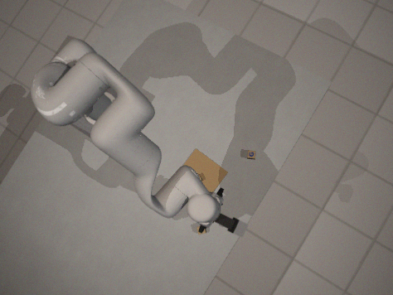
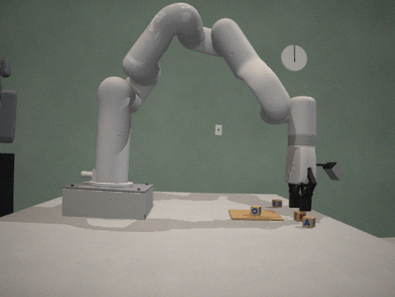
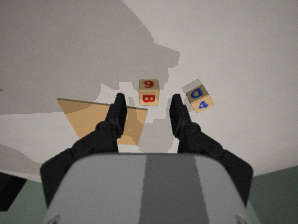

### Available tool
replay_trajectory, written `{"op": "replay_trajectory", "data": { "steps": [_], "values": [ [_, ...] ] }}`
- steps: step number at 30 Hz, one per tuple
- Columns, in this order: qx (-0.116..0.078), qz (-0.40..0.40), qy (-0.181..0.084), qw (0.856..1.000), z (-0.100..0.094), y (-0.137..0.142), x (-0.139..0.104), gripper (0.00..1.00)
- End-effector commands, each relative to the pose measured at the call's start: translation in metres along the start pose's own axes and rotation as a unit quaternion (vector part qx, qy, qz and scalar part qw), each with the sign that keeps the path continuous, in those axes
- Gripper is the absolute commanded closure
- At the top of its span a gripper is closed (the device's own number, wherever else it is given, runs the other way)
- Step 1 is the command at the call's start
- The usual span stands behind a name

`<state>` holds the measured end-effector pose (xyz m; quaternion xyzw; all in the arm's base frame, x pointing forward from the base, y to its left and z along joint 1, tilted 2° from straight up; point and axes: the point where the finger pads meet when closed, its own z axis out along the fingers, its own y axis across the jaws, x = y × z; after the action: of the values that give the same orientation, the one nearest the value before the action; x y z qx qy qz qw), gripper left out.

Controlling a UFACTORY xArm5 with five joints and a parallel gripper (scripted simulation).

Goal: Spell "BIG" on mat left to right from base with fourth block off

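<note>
My gripper [image 3: 148,102] [image 2: 302,203] is open and empty. It hangs just above a block with a red B on its top face [image 3: 148,93] [image 2: 299,215], which lies on the table off the mat's edge, between the fingers' line in the wrist view. A block with blue letters [image 3: 198,97] [image 2: 308,222] lies close beside it, turned askew. The tan mat [image 1: 209,165] [image 2: 242,215] [image 3: 80,117] lies flat, and one block with a blue letter on its side [image 2: 255,210] sits on it. A fourth block [image 1: 250,154] [image 2: 277,203] lies on the table beyond the mat.
The arm's wrist hides most of the mat's near corner and the two near blocks in the top view. The table's edge [image 1: 257,215] runs close past the gripper. The robot base [image 2: 107,201] stands at the far left.
</note>
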<state>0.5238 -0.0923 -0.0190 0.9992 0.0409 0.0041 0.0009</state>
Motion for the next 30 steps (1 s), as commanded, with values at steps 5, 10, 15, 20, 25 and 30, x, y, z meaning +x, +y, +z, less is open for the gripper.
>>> {"op": "replay_trajectory", "data": {
  "steps": [5,10,15,20,25,30],
  "values": [
    [0.0,0.0,0.002,1.0,0.007,0.0,0.001,0.37],
    [0.0,0.0,0.002,1.0,0.016,0.0,0.001,0.37],
    [0.0,0.0,0.002,1.0,0.023,-0.001,0.002,0.37],
    [0.0,0.0,0.002,1.0,0.025,-0.001,0.002,0.37],
    [0.0,0.0,0.002,1.0,0.025,-0.001,0.002,0.37],
    [0.0,0.0,0.002,1.0,0.025,-0.001,0.002,0.37]
  ]
}}
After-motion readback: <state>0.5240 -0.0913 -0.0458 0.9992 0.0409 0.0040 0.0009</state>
